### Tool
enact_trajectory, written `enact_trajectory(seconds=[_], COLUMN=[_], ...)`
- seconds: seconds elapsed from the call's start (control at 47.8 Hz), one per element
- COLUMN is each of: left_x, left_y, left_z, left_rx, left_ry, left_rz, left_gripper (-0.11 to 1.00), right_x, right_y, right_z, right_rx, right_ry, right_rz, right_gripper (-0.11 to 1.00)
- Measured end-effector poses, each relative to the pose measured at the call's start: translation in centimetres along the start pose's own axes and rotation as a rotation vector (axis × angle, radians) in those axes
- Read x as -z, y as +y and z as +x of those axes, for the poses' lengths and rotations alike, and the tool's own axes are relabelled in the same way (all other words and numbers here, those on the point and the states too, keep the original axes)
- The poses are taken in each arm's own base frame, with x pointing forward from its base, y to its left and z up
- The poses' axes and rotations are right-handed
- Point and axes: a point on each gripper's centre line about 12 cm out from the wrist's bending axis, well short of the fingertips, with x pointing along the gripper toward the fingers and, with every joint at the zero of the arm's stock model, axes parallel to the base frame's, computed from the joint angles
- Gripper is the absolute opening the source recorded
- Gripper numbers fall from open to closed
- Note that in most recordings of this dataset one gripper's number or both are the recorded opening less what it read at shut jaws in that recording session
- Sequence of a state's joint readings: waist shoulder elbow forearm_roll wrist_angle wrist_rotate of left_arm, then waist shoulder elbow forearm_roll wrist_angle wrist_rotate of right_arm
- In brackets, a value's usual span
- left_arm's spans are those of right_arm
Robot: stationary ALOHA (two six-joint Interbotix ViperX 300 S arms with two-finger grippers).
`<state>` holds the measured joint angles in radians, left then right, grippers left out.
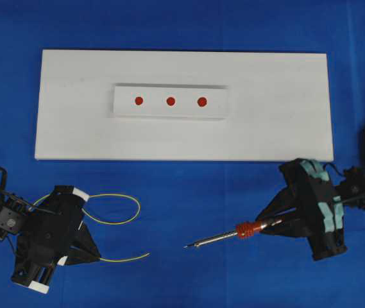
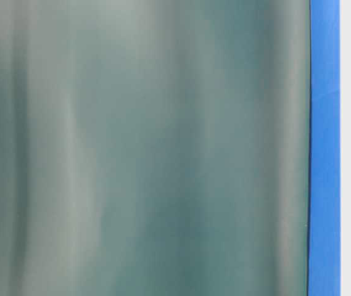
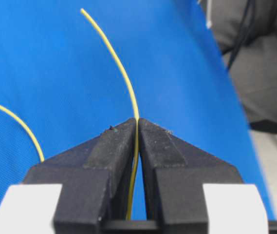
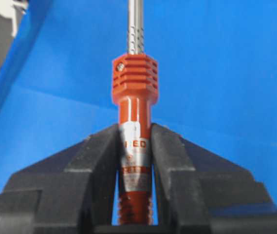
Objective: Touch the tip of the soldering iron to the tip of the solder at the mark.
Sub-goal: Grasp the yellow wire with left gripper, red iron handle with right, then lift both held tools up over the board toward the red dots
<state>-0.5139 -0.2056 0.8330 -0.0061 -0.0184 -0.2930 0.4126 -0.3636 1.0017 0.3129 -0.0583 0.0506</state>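
solder (image 1: 115, 206) sits pinched in the left hand (image 3: 137, 122), its jaws clamped on the thin yellow wire, whose free end pokes out to the right over the blue bench (image 1: 182, 192). further back, the three red marks (image 1: 170, 101) on the white board (image 1: 73, 128) are untouched. the right hand (image 4: 134, 134) is closed on the soldering iron (image 1: 233, 233) just behind its ribbed collar, the tip pointing left. both tools look picked up — what's left is carrying both tips up to a mark and touching them; they're well apart now.
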Motion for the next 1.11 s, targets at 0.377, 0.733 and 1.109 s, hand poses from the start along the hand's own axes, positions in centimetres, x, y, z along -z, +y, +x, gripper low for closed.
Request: enact_trajectory(seconds=[0.377, 0.733, 1.109], left_x=[-2.4, -3.8, -3.6], left_y=[2.6, 11.0, 18.1], left_z=[-1.0, -3.2, -6.4], left_rx=[-0.084, -0.314, -0.493], left_ry=[0.010, 0.076, 0.063], left_rz=[-0.113, -0.268, -0.420], left_gripper=[0.02, 0.02, 0.02], right_x=[-1.7, -3.8, -5.4], right_y=[-2.2, -9.7, -16.7], right_z=[-1.1, -3.1, -5.5], right_rx=[0.064, 0.285, 0.487], right_ry=[0.063, 0.104, 0.087], right_rz=[0.040, 0.136, 0.227], right_gripper=[0.07, 0.07, 0.07])
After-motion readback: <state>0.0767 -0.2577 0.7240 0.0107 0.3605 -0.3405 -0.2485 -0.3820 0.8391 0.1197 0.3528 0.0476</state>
